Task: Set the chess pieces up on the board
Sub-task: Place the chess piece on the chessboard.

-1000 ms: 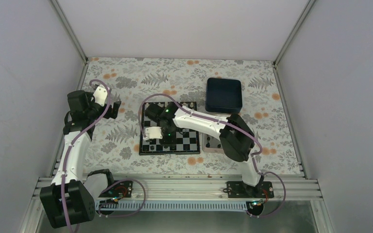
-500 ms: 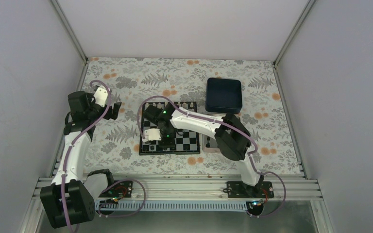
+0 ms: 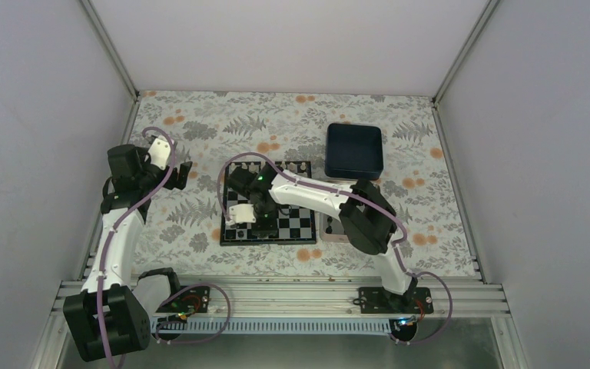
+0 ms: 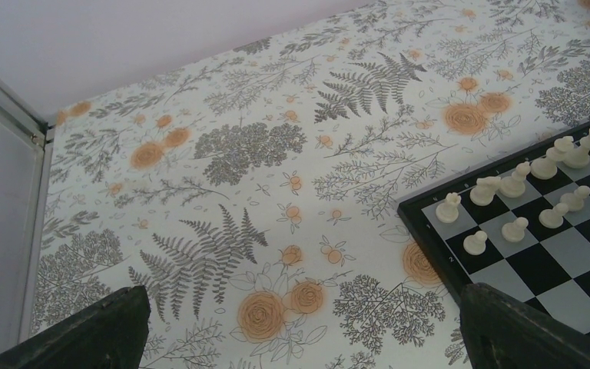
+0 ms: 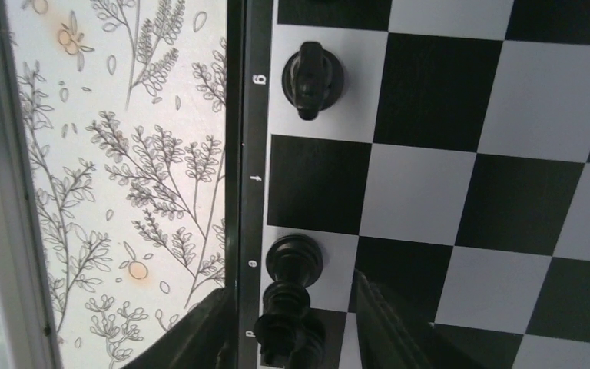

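The board (image 3: 307,231) lies mid-table, with my right gripper (image 3: 240,218) low over the middle of its near edge. In the right wrist view the right gripper (image 5: 292,286) is open. Its fingers (image 5: 200,332) stand apart on either side of a tall black chess piece (image 5: 284,329), which stands on the board's edge row (image 5: 257,154). The next square beyond it is empty, and a black knight (image 5: 313,79) stands further along. My left gripper (image 3: 178,166) hovers left of the board, open and empty (image 4: 299,338). White pieces (image 4: 515,181) fill the board corner (image 4: 538,265).
A dark blue square tray (image 3: 354,150) sits behind the board on the right. A silver tray (image 3: 336,227) with small pieces lies right of the board, partly under the right arm. A flowered cloth (image 3: 200,123) covers the table, and metal frame posts stand at the corners.
My right gripper has come down slightly over the middle of the board's near edge and opened, so the tall black piece now stands free between its fingers. The left arm has not moved.
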Tool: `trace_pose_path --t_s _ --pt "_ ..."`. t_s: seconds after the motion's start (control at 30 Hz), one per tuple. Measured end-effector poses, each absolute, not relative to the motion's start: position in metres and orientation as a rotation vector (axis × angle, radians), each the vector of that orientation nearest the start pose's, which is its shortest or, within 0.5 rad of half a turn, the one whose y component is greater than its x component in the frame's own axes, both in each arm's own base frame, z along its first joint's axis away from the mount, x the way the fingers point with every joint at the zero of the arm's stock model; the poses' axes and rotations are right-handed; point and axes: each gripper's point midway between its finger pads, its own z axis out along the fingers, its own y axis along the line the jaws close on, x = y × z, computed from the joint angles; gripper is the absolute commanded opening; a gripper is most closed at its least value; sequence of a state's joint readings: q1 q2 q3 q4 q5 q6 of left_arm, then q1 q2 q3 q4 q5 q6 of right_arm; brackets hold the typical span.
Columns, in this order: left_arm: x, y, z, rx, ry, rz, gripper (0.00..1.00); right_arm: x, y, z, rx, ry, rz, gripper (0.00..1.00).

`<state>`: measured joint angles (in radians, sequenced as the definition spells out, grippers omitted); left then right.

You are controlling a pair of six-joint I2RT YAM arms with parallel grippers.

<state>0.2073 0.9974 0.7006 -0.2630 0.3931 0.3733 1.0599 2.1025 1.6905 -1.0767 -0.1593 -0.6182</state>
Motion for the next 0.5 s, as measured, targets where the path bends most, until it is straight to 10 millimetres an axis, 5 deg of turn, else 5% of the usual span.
trace_pose_path --t_s 0.27,0.4,0.5 --pt "0.332 0.003 0.197 0.399 2.046 -0.067 1.00 0.192 0.379 0.068 -2.266 2.028 0.213 0.54" --pt "0.332 0.003 0.197 0.399 2.046 -0.067 1.00 0.207 0.369 0.110 -2.156 1.994 0.199 0.55" --pt "0.332 0.003 0.197 0.399 2.046 -0.067 1.00 0.229 0.341 0.150 -2.010 2.004 0.193 0.56"
